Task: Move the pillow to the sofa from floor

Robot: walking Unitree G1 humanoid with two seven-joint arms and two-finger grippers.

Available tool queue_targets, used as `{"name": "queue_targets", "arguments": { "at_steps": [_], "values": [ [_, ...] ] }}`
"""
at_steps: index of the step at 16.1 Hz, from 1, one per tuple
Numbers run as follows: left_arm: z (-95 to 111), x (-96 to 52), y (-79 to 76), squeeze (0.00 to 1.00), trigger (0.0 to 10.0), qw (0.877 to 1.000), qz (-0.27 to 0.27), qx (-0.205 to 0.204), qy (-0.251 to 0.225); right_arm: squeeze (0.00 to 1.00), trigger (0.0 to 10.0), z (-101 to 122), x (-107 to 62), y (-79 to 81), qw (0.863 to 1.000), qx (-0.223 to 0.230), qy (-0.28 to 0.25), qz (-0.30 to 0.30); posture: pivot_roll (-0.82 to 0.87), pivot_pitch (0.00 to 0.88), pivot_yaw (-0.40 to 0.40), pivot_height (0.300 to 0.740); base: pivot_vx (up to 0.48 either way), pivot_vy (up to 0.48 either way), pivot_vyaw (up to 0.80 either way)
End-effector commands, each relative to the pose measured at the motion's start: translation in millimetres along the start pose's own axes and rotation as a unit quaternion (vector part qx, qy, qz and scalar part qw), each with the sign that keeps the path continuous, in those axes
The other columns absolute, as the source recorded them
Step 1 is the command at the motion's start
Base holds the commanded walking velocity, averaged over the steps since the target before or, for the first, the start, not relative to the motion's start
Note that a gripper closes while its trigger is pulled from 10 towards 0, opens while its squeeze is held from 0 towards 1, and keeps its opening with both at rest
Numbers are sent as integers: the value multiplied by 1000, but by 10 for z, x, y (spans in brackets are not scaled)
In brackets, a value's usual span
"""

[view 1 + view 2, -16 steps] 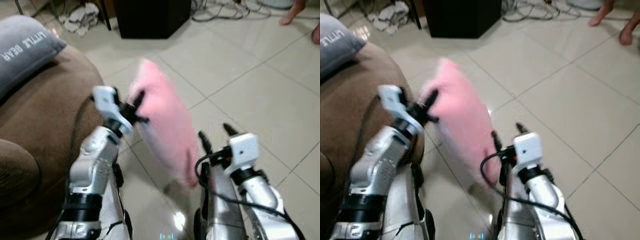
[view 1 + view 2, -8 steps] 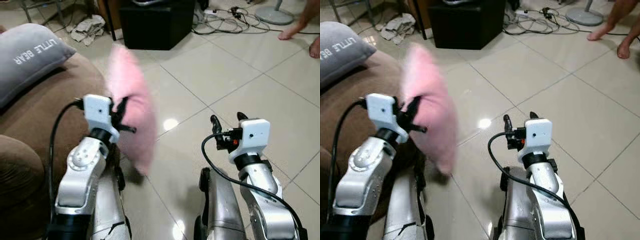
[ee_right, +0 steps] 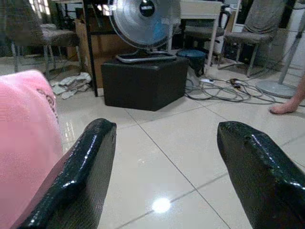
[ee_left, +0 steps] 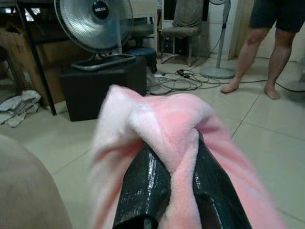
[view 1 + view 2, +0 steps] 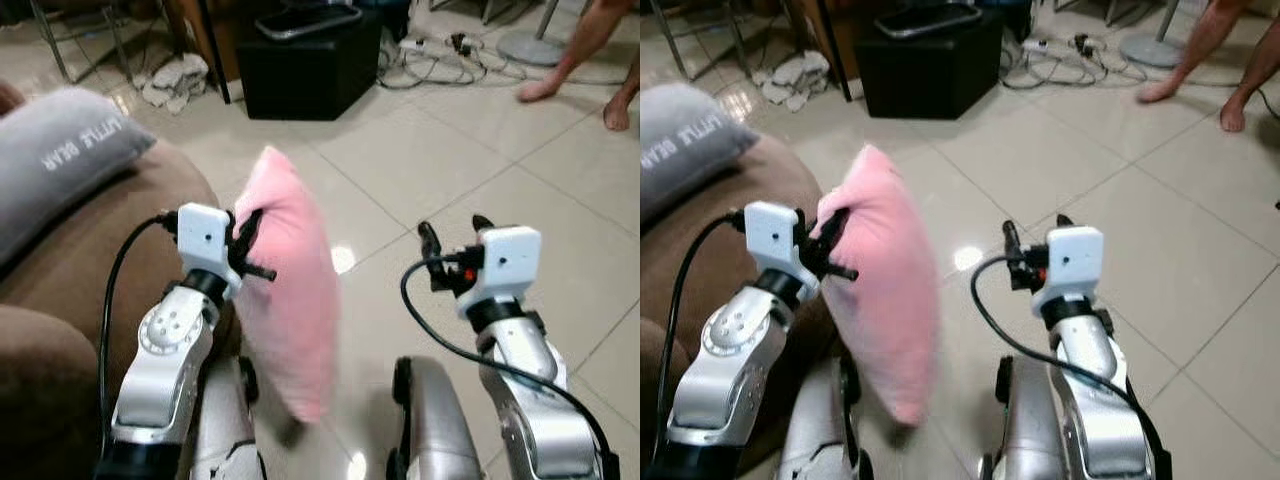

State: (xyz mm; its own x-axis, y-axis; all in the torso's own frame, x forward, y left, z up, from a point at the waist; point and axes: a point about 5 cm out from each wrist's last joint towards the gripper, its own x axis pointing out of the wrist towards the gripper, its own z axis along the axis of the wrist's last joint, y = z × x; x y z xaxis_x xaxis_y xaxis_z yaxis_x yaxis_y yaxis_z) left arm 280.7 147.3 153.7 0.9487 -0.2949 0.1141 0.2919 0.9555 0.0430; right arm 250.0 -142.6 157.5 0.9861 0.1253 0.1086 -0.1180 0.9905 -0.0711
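Pillow first: the soft pink fleece pillow [image 5: 288, 300] is off the tiled floor [image 5: 560, 230], dangling with its long axis close to vertical, top corner up and bottom corner hanging free between the robot's two arms. The left gripper [image 5: 248, 243] has its two black fingers [image 4: 143, 186] clenched on a bunched fold near the pillow's upper edge — the wrist view shows pink fabric squeezed up between them. So the load hangs below and to the inside of that grasp, and the brown upholstered sofa [image 5: 90, 250] lies on the other side, just beside the left arm, with a grey cushion printed with white letters [image 5: 60, 150] resting on it.

The right gripper [image 5: 455, 235] is held out over the floor, fingers spread wide with nothing between them, a little apart from the pillow's side.

By my reading the left arm is the nearer one and the only one that matters now — the coming move looks like a swing outward over the sofa's rounded edge before letting go. The hanging lower end may drag against the sofa's side if it is not carried high enough.

A person's bare legs [image 5: 585, 50] stand well away across the room, near a black box [image 5: 305, 50].
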Motion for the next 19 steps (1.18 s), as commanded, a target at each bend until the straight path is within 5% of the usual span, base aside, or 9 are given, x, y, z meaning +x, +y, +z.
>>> {"name": "queue_targets", "arguments": {
  "at_steps": [1,14,19],
  "values": [
    [83,-6,7,0,10000,1000,2,13,-24,0,10000,47,-8,22,1000,-2,-4,5,-54,31,22,602,0,0,0],
    [118,29,-36,0,10000,999,2,17,-37,0,10000,-10,-25,-13,1000,-4,21,3,-55,39,21,732,0,0,0],
    [127,40,-36,0,10000,999,2,14,-41,0,10000,-30,-22,-30,1000,-4,25,0,-56,40,25,740,0,0,0]
  ]
}}
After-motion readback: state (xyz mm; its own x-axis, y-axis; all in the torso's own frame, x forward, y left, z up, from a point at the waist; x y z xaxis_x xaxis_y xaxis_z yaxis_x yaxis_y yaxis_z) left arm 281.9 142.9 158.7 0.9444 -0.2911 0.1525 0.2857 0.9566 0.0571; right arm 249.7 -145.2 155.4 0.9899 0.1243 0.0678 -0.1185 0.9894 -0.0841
